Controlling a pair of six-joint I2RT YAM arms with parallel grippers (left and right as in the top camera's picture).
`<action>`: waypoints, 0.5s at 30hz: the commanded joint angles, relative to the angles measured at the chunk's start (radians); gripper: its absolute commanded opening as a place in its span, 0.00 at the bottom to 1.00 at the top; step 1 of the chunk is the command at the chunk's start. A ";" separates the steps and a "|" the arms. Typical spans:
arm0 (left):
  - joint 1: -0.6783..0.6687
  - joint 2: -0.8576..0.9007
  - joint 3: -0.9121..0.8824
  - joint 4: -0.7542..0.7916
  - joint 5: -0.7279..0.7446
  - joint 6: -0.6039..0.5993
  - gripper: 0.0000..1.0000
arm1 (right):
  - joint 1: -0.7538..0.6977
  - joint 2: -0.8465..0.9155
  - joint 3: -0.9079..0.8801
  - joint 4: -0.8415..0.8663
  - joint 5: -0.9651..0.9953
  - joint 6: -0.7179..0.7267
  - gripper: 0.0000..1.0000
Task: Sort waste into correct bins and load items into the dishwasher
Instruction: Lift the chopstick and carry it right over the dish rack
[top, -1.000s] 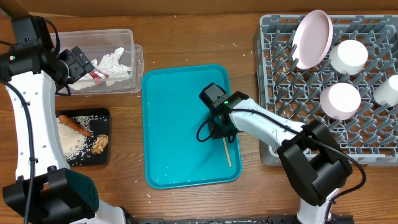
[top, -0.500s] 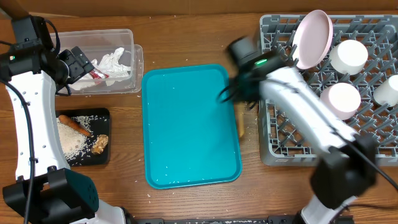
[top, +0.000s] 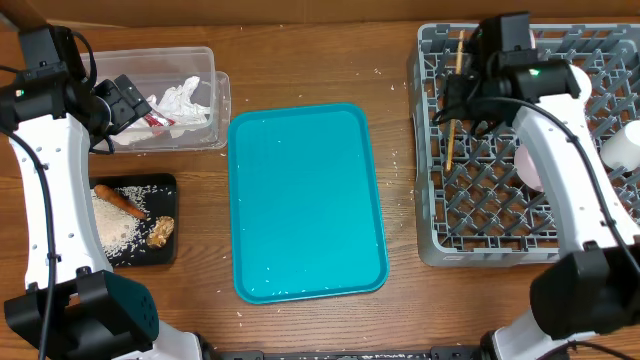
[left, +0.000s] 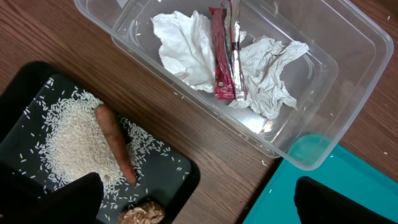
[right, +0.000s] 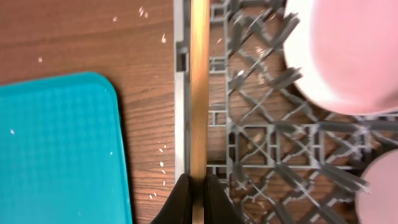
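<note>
My right gripper (top: 456, 100) is shut on a thin wooden chopstick (top: 450, 150), which hangs lengthwise over the left edge of the grey dish rack (top: 500, 200). In the right wrist view the chopstick (right: 199, 93) runs straight up from my pinched gripper (right: 198, 186), along the rack's rim (right: 180, 124). My left gripper (top: 128, 102) stands open and empty beside the clear tub (top: 200, 60), which holds the napkin (left: 180, 50) and red wrapper (left: 222, 68). The black tray (left: 180, 180) carries rice (left: 74, 137), a carrot (left: 115, 143) and a brown lump (left: 142, 213).
A large teal tray (top: 305, 200) lies in the middle with a few rice grains on it. In the rack a pale pink dish (right: 348, 50) sits just right of the chopstick, and a white cup (top: 625, 145) stands at the right edge. Upright pegs (right: 273, 155) fill the rack floor.
My right arm has lifted the chopstick off the teal tray and swung it up and right to the rack's left edge. The left arm has stayed still.
</note>
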 joint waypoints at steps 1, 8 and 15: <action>0.004 0.006 -0.003 0.001 0.002 -0.016 1.00 | 0.002 0.061 -0.025 0.007 -0.012 -0.032 0.04; 0.004 0.006 -0.003 0.001 0.002 -0.016 1.00 | 0.002 0.101 -0.025 0.017 0.040 -0.033 0.04; 0.004 0.006 -0.003 0.001 0.002 -0.016 1.00 | 0.002 0.102 -0.027 -0.016 0.035 -0.034 0.48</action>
